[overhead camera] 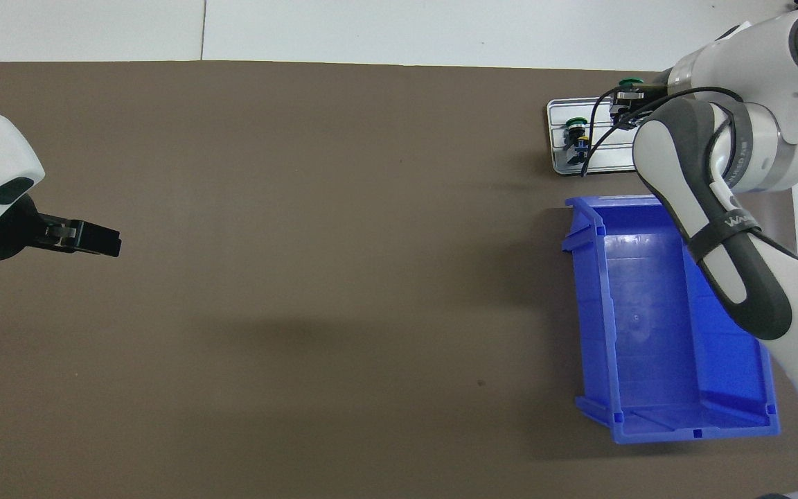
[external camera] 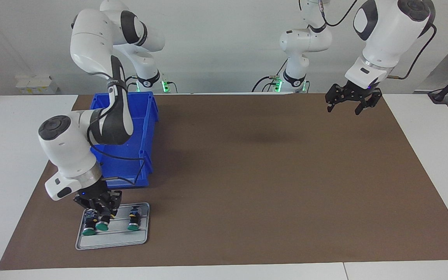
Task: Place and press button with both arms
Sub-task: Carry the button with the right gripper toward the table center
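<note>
While the pick is on: right gripper (external camera: 100,212) is lifted above the grey tray (external camera: 111,239), pinching a button (external camera: 103,222) — one of three there.
Tray: farther from robots than blue bin (external camera: 138,136).
Left gripper (external camera: 348,102): spread, waiting aloft — likely reserved for pressing.

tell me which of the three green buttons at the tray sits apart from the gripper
The button nearest the tray's table-centre edge lies alone; of the other two, one is held up in the right gripper and one sits on the tray.
</note>
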